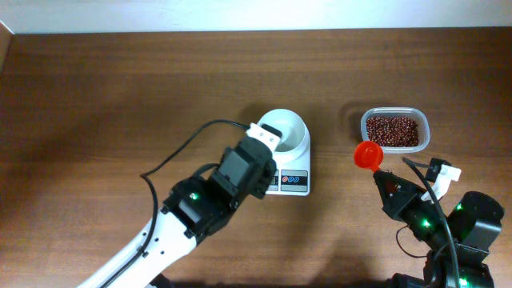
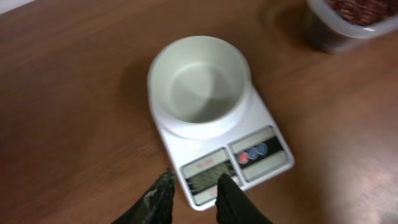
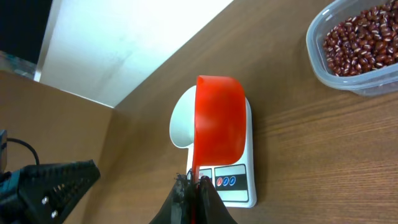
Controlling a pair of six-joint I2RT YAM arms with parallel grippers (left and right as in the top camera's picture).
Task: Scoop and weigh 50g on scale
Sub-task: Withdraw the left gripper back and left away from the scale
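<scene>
A dark brown wooden table [image 1: 96, 96] is seen from overhead, filling nearly the whole frame. The left arm [image 1: 200, 204], white with black joints, is stretched from the seven o'clock edge toward the middle. The right arm [image 1: 448, 228], black with green lights, is set at the five o'clock corner. The scale [image 1: 293, 182], small and white, is placed just right of centre, with a round white bowl [image 1: 290, 132] on its twelve o'clock end. A clear tub [image 1: 394, 130] of red beans is set at two o'clock from the scale, well apart from it. A red scoop [image 1: 368, 154] is held between them, just off the tub's seven o'clock corner.

Overhead, the scale's nine o'clock side is covered by the left arm's wrist. Only the left wrist view shows most of the grey display [image 2: 208, 175], beside the blue and red buttons [image 2: 252, 153]. The left gripper [image 2: 196, 186] is seen at six o'clock in that view. Its two dark fingers are parted, with the display's near edge showing in the gap. They do not touch the scale.

Only the right wrist view shows the right gripper [image 3: 194, 186] up close, pressed together on the scoop's thin handle. The scoop's cup is pointed to twelve o'clock, and much of the scale and bowl behind it is blocked. The tub is cut off at the two o'clock corner. The left arm's dark end is seen at eight o'clock, and a pale wall [image 3: 124, 50] beyond the table at eleven o'clock.
</scene>
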